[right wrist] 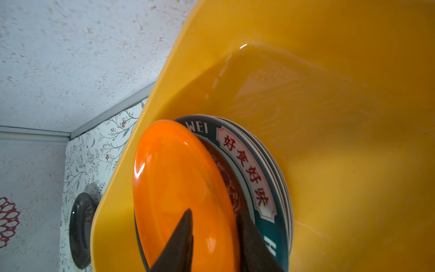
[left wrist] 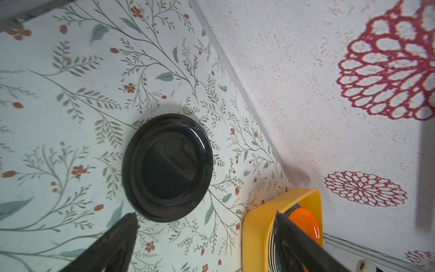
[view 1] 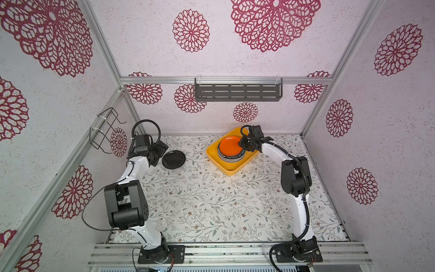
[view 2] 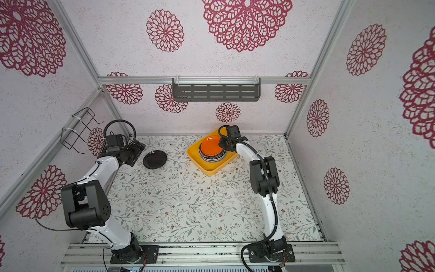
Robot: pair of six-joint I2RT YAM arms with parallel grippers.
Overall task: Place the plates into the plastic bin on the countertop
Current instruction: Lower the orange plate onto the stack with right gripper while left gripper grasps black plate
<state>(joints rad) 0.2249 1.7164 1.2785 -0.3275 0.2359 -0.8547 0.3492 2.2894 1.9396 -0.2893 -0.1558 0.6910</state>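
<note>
As I look in from the near edge, the flat white countertop printed with grey-green twigs has no plates on its front or middle. So I think the job is almost done.

Farther in, on the left, one round shiny black plate lies flat on the countertop. It is the only plate I can see outside the bin. My left gripper hangs just beside it with its jaws spread wide and nothing between them. I think it is held that way so it can slip over the thin rim and pinch it.

Farther back, on the right, sits the shallow yellow-orange plastic bin with rounded corners, turned at a slant near the back wall. A pile of round plates sits in its left and middle part. On top lies the plain orange round plate, resting on a plate with a dark teal lettered rim. My right gripper has one finger above the orange rim and one below it. The jaws stand a little apart, and I cannot tell if they pinch the plate or sit loose around it. I guess this plate is being set on the pile.

Behind it all, the grey slotted metal shelf hangs on the back wall.
</note>
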